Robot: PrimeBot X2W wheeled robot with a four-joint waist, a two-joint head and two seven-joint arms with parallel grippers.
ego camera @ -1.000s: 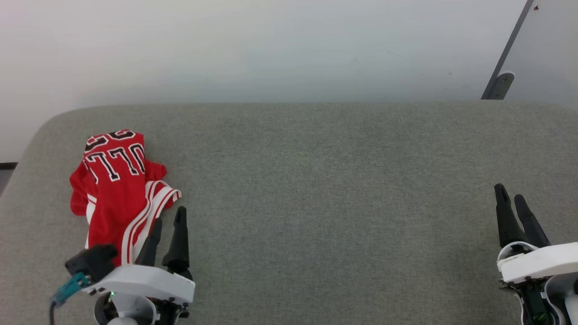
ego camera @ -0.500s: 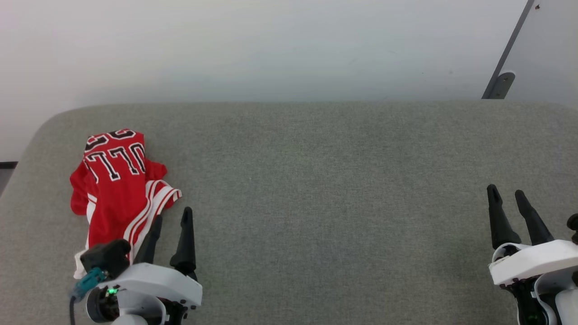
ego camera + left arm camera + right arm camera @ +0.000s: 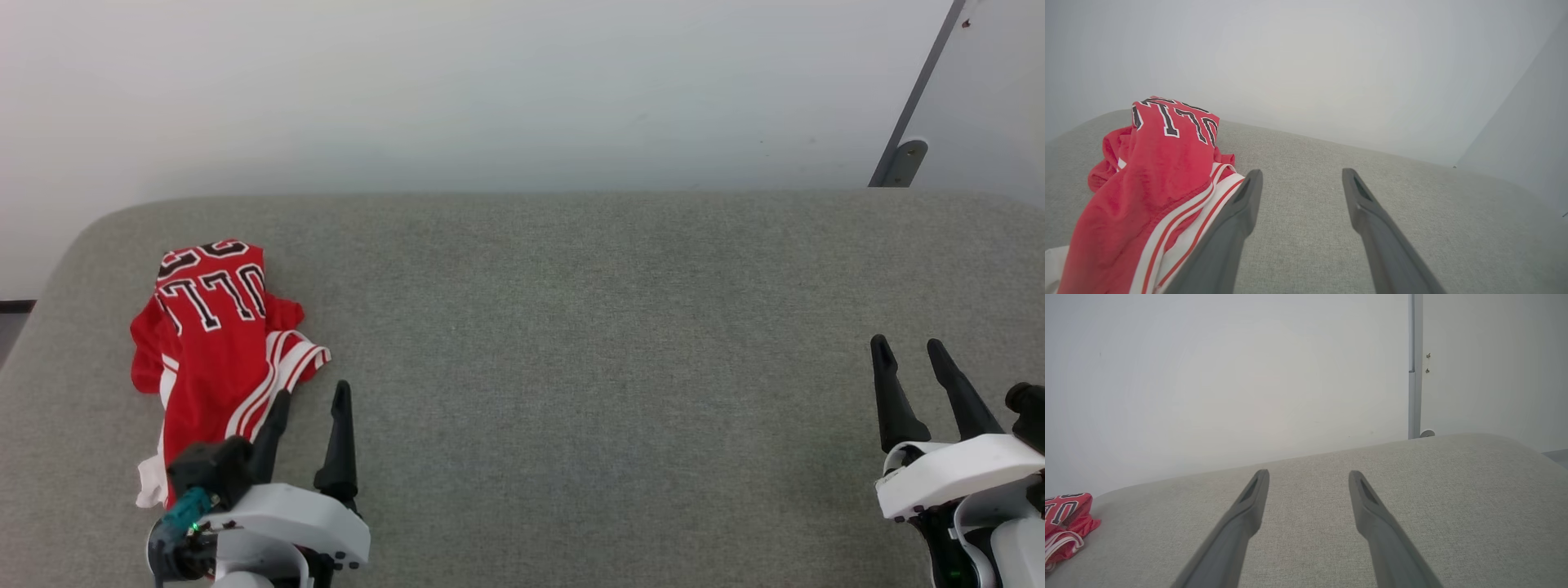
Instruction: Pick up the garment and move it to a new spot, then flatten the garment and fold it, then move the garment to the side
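Since a second ago your left gripper (image 3: 312, 392) has turned in place. Your right gripper (image 3: 905, 343) has slid a bit left and turned, so its two fingers show further apart. The head camera also tipped slightly, so the garment's small shift in that view is camera motion, not a move.

Both grippers are spread wide and hold nothing; in the wrist views the left gripper (image 3: 1302, 173) and the right gripper (image 3: 1309, 473) have only bare fabric between their fingers.

The garment (image 3: 208, 351) lies bunched in a heap at the far left of the cushion (image 3: 571, 367), lettering end away from the robot, striped trim toward the left gripper. In the left wrist view the garment (image 3: 1159, 163) sits just left of the left finger (image 3: 1237, 220), trim right at that finger's edge; you can't tell whether they touch. The right gripper is well apart from it, with the garment (image 3: 1063, 522) at the right wrist view's left edge.

The cushion is grey woven fabric with rounded corners. Behind it are a plain white wall (image 3: 490, 82) and a grey upright strip (image 3: 922, 90) at the upper right.
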